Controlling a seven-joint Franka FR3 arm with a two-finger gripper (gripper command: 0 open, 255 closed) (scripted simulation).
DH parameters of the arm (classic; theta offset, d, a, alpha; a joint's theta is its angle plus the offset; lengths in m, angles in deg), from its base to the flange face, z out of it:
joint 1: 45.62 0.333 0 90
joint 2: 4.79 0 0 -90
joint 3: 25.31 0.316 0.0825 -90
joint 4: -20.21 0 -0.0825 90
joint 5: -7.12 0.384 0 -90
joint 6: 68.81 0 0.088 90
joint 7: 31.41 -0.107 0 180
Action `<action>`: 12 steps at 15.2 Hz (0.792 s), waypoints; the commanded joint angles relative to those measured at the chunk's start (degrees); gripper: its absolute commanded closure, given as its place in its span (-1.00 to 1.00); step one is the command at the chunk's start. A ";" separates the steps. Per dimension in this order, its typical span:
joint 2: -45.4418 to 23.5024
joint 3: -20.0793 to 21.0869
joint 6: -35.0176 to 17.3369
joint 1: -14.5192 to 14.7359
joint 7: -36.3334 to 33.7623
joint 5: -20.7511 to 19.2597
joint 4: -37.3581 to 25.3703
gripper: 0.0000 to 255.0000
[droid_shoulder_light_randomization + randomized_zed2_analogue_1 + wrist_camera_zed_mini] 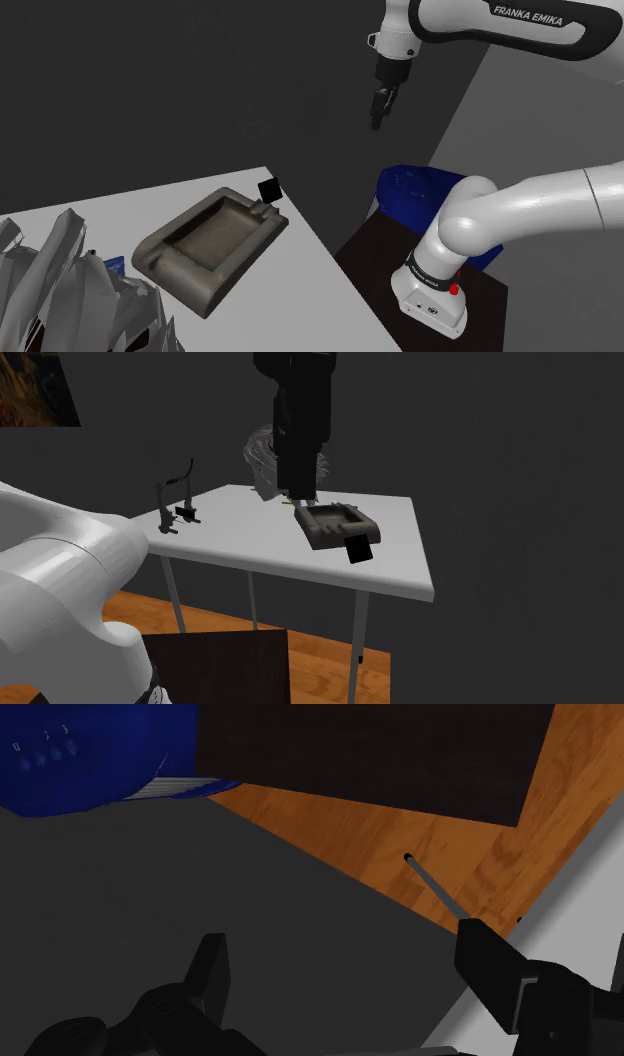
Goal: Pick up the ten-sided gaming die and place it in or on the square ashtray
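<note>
The die (269,189) is a small black block on the white table (300,270), close to the table's edge. It sits just beside a corner of the square grey-brown ashtray (210,250). In the second exterior view the die (358,549) lies in front of the ashtray (338,524). My gripper (378,118) hangs high in the air, up and to the shoulder view's right of the die, past the table's edge. In the wrist view its fingers (210,972) stand wide apart, open, with nothing between them; below them are floor and a table leg (435,884).
A crumpled silvery heap (60,290) fills the table's near left end. A small black bracket (175,502) stands at the far end in the second exterior view. A blue container (420,195) sits by the dark stand (400,250) on the wooden floor (400,834).
</note>
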 commanded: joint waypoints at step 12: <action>-12.10 8.58 -14.12 3.09 -12.38 9.02 1.67 -1.00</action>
